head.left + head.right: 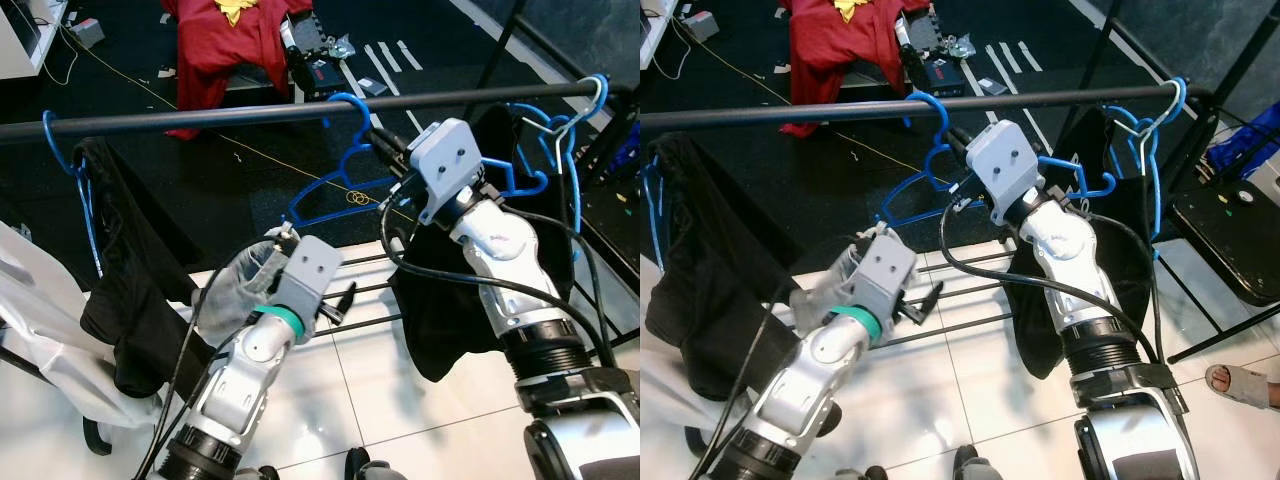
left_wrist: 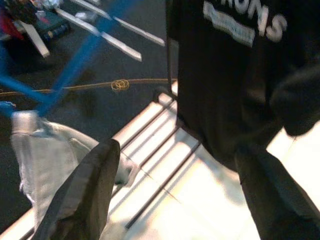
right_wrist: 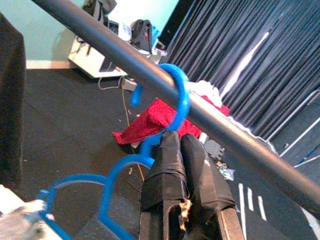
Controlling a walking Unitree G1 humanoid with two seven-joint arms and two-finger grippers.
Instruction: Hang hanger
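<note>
my right gripper (image 3: 181, 150), fingers pressed together on the neck of the blue hanger (image 1: 335, 180), just under the rail (image 1: 250, 113); the hook sits over the rail above my fingertips. my left gripper (image 2: 170, 195), fingers apart, low beside grey cloth (image 1: 240, 285) on the hanger's end.

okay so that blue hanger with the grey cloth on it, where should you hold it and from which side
Judging by its pose, best at the neck just under the hook: the blue hanger already hooks over the rail, and the grey garment covers its lower left end. Come from the robot's side, below the rail, as the right gripper does, shut on the neck. The left gripper is open by the garment.
</note>
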